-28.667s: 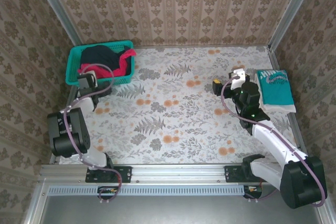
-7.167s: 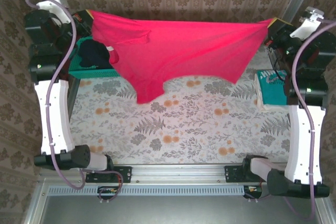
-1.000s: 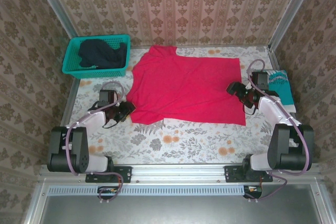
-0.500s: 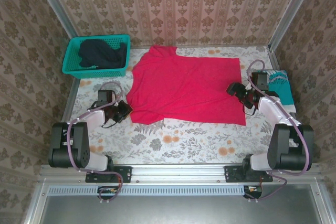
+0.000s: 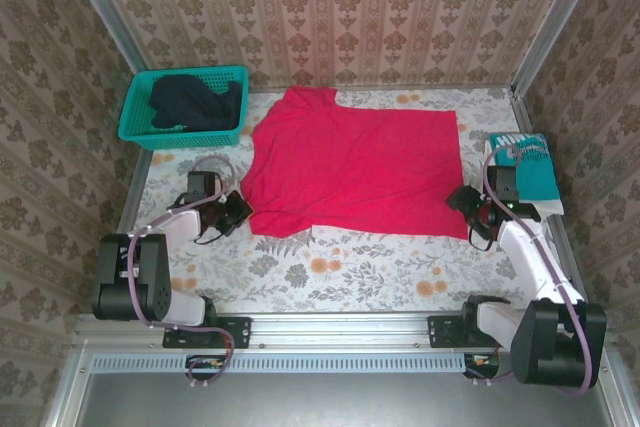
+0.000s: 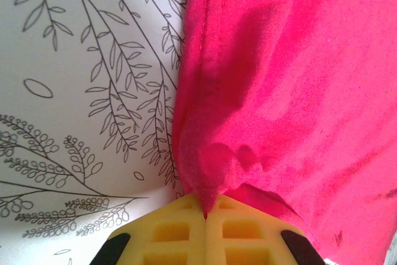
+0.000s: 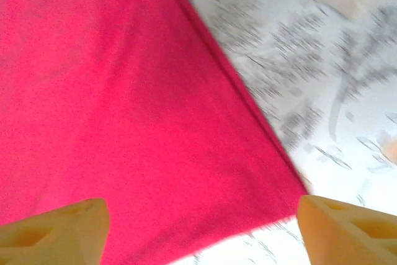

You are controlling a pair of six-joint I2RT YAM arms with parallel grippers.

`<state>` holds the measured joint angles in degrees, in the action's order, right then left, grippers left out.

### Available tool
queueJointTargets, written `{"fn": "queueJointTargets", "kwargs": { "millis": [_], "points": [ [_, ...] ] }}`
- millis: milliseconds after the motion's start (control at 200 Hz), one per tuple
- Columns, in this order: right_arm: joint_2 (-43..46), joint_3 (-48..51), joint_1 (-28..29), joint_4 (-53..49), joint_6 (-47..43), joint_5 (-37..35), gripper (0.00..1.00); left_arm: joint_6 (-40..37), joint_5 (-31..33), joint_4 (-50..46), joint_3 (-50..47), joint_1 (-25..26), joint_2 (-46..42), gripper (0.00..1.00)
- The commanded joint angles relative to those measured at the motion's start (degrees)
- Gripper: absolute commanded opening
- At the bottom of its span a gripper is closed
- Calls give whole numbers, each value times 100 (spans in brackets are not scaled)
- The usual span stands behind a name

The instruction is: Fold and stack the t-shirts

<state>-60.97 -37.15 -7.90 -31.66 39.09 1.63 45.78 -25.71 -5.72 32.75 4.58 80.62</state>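
The red shirt (image 5: 355,162) lies spread flat mid-table. At its 8 o'clock edge the left claw (image 5: 238,211) is clenched on a pinch of cloth. The right claw (image 5: 466,203) hangs released, fingers wide, over the shirt's 4 o'clock corner. A dark shirt (image 5: 190,102) sits in the basket (image 5: 135,125) at 10 o'clock, and a teal shirt (image 5: 530,169) lies at 3 o'clock.

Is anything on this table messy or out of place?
Nothing much. The red t-shirt lies flat, puckered only where the left tool pinches its edge. A dark shirt sits crumpled in the teal basket.
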Motion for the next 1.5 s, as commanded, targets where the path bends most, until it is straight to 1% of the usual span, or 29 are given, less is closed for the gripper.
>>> {"fn": "queueJointTargets", "kwargs": {
  "millis": [0,105,180,545,605,645,690,765,965,1050,1100,1190,1260,1365,1495],
  "points": [
    [-24,202,-36,-695,315,-365,69,-166,48,-134,186,51,-1,0],
    [-277,243,-36,-483,331,-243,51,-217,119,-119,253,58,129,0],
    [-515,239,-34,-325,362,-214,43,-226,77,-97,283,61,213,0],
    [-1433,217,-45,295,367,-69,39,-81,32,-43,142,77,71,0],
    [-1504,222,-45,343,371,-45,39,-7,-1,-85,81,82,-46,15],
    [-1545,225,-45,355,371,-33,39,67,-41,-116,28,95,-148,21],
    [-1575,225,-45,373,359,-22,38,136,-80,-114,-43,120,-280,25],
    [-1627,238,-45,424,338,-30,34,185,-79,-131,-135,161,-451,25],
    [-1700,268,-44,449,362,22,12,242,-72,-57,-161,218,-381,24],
    [-1636,286,-54,431,362,8,6,299,-81,-23,-189,270,-370,24],
    [-1597,302,-53,443,362,-4,3,300,-89,-30,-191,278,-377,22],
    [-1607,302,-53,448,363,10,0,270,-50,-99,-226,274,-429,19],
    [-1627,301,-54,445,362,31,0,258,-30,-114,-260,280,-472,15],
    [-1582,303,-54,449,362,43,0,241,14,-123,-299,271,-496,0],
    [-1316,304,-53,327,405,13,0,173,29,-174,-231,235,-517,0]
  ]
}}
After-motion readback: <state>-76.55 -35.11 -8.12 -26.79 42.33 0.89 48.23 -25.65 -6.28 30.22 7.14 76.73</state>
